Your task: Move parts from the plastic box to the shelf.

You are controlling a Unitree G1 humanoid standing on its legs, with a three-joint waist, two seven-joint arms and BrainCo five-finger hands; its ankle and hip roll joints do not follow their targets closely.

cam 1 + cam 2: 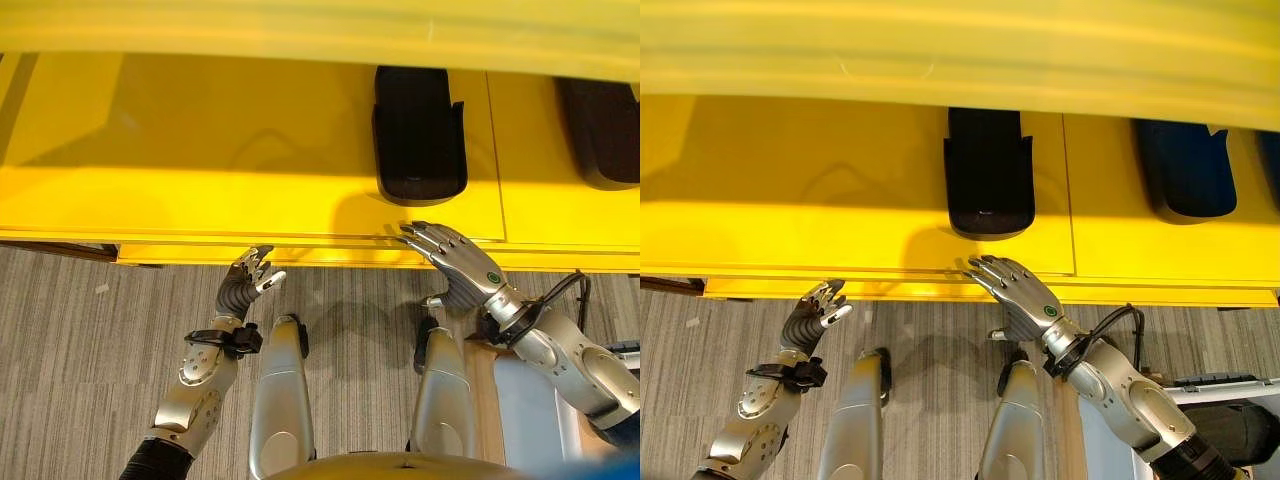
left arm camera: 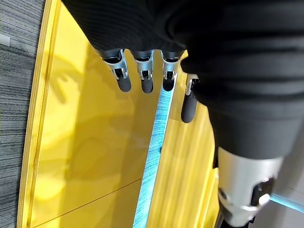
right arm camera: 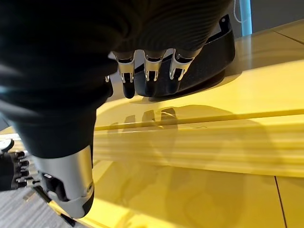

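Hovering low at seven o'clock, the left hand (image 1: 250, 280) hangs just short of the yellow shelf (image 1: 200, 180), fingers spread open and empty. Over at four o'clock the right hand (image 1: 455, 262) reaches further, its fingers spread nearly straight over the shelf's front lip, gripping nothing, tips just short of the black part (image 1: 418, 135). That part lies flat on the shelf at twelve o'clock, already delivered by the look of it, with a second dark part (image 1: 605, 130) at two o'clock. The risk, to my eye: those outstretched fingers could nudge the black part askew, or catch the lip as the arm pulls away.
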